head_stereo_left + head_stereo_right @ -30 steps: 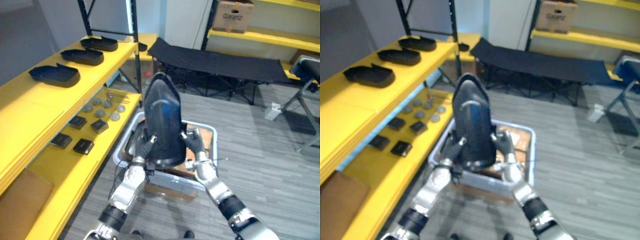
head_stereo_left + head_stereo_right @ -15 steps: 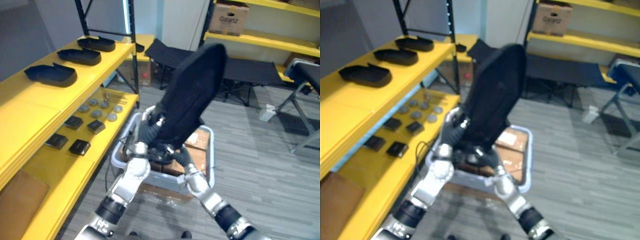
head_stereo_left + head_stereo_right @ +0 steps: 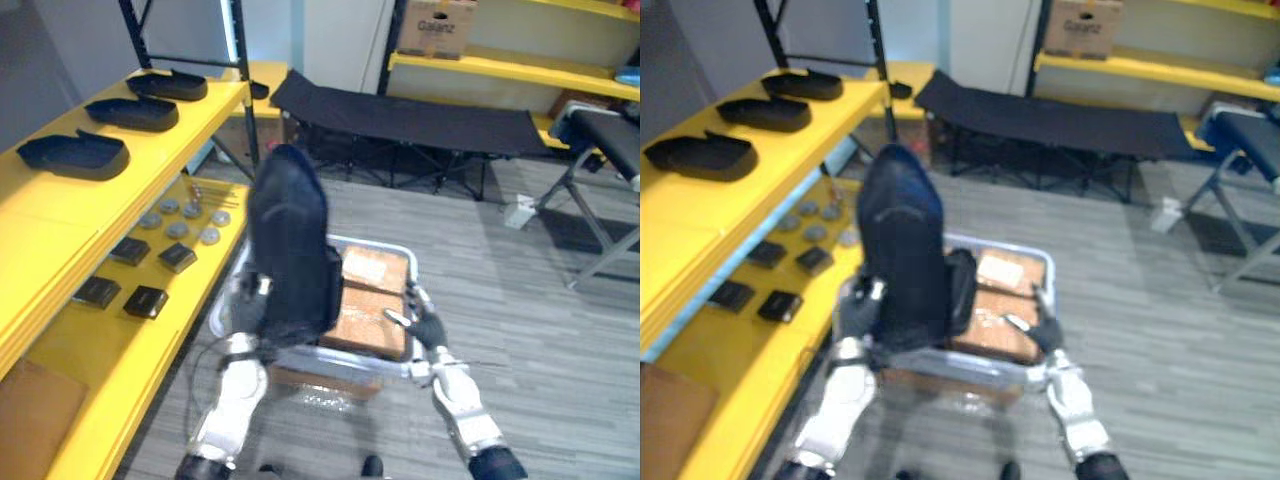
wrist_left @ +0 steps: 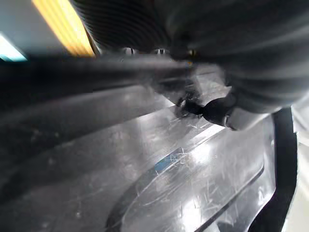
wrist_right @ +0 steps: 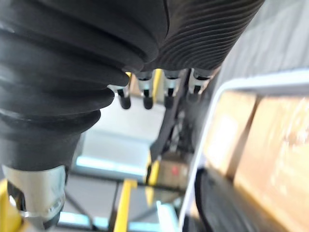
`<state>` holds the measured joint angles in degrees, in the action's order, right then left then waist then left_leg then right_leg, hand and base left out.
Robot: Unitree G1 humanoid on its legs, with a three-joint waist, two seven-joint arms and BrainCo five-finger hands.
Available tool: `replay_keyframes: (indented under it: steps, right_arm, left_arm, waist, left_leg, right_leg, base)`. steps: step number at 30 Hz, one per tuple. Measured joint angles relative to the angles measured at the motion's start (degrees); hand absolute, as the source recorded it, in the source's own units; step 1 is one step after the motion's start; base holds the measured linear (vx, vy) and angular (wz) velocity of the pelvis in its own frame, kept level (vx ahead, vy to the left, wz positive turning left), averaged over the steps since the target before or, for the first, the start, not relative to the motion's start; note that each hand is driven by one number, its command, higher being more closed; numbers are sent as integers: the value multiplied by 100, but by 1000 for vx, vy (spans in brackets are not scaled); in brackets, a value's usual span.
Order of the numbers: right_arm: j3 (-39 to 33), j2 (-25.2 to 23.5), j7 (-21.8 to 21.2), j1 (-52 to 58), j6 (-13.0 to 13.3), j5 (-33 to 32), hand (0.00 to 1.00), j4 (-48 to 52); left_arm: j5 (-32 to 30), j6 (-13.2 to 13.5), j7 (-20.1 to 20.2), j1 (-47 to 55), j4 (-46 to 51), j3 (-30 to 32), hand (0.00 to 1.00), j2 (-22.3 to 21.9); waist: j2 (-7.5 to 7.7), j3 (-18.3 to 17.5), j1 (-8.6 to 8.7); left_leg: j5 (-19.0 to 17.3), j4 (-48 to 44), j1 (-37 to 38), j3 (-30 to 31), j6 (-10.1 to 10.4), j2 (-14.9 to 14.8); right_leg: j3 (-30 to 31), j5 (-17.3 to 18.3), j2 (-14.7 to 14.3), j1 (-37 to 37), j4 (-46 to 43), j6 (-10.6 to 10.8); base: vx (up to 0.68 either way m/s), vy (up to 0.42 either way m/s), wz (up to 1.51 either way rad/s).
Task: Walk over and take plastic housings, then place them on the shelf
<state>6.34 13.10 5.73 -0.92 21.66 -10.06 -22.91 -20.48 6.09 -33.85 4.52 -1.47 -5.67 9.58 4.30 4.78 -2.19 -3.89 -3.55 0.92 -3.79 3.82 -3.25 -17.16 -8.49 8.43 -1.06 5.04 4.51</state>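
The left hand (image 3: pixel 246 303) holds the black plastic housing (image 3: pixel 290 240) upright at 9 o'clock of the grey bin (image 3: pixel 385 246), fingers wrapped round its base. The right hand (image 3: pixel 428 328) hovers at the bin's 4 o'clock, fingers loosely spread, empty.

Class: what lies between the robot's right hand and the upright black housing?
In the left eye view, brown cardboard-like slabs inside the grey bin lie between the right hand and the black housing.

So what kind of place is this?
Probably a storeroom or workshop: long yellow shelves hold black plastic housings and small parts, a cardboard box sits on a far shelf, and a grey crate stands on the floor.
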Motion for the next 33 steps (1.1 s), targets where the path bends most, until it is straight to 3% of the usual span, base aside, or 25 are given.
replay_keyframes:
  steps: [1, 4, 8, 13, 17, 19, 22, 27, 33]
  right_arm:
    - [-117, -54, -14, 57, 296, -309, 0, 61]
    - [-628, -367, -106, 260, 831, -928, 0, 568]
    - [-1040, -521, -190, 403, 1078, -1166, 0, 644]
    - [-1151, -677, 224, 550, 1078, -810, 0, 451]
    - [-1307, -781, 432, 612, 1077, -600, 0, 234]
    - [-1539, -927, 429, 691, 1083, -601, 0, 291]
    - [-1618, -952, 412, 746, 1083, -604, 0, 460]
    - [-1611, -954, -55, 708, 777, -782, 0, 659]
    - [-1421, -997, -710, 645, 433, -1585, 0, 958]
  left_arm:
    - [-74, 0, -110, 59, -31, 122, 100, 12]
    - [-111, 2, -354, 196, -73, 379, 100, -83]
    - [-205, 16, -563, 288, -334, 708, 100, -132]
    - [-156, 152, -781, 293, -434, 822, 100, -132]
    - [521, 631, -740, 351, -302, 1017, 100, -271]
    - [965, 872, -551, 589, 293, 1213, 100, -597]
    - [1303, 1121, -319, 749, 768, 1245, 100, -724]
    - [1839, 1495, 151, 747, 1479, 1429, 100, -859]
    - [1832, 1506, 270, 926, 2084, 1931, 100, -1009]
  waist:
    - [-11, 7, -3]
    - [-63, 35, -6]
    - [-160, 53, 34]
    - [-191, 49, 161]
    - [-208, 51, 154]
    - [-218, 53, 133]
    - [-265, 28, 118]
    - [-347, -21, 83]
    - [-355, -26, -55]
  left_leg:
    - [-3, 3, 0, -3, -3, 2]
    - [-20, 2, 12, -52, -9, 8]
    - [-33, 62, 114, -165, -6, 5]
    - [-33, 111, 124, -167, -5, -2]
    - [-32, 127, 127, -163, -6, 1]
    - [-32, 130, 125, -148, -6, 2]
    - [-32, 130, 116, -134, -7, 6]
    - [-32, 131, 129, 18, -8, 25]
    - [-33, 140, 98, 252, -11, 79]
  right_leg:
    - [2, 0, 4, 2, 0, 1]
    - [35, -4, 14, 5, 0, 4]
    - [150, -6, 5, 4, 1, 9]
    - [150, -5, -5, 18, 3, 10]
    - [143, 4, -5, 17, 2, 15]
    - [123, 23, -4, 7, 0, 14]
    - [76, 39, 1, -11, -3, 20]
    - [-38, 72, 17, -102, -35, 35]
    - [-335, 165, 47, -251, -1, 34]
  base:
    - [0, 0, 0]
    - [6, 9, -3]
    - [2, 8, -16]
    - [0, 0, -1]
    - [0, 0, 0]
    - [26, 2, 4]
    - [31, 2, 8]
    - [13, -3, 12]
    - [1, 3, 20]
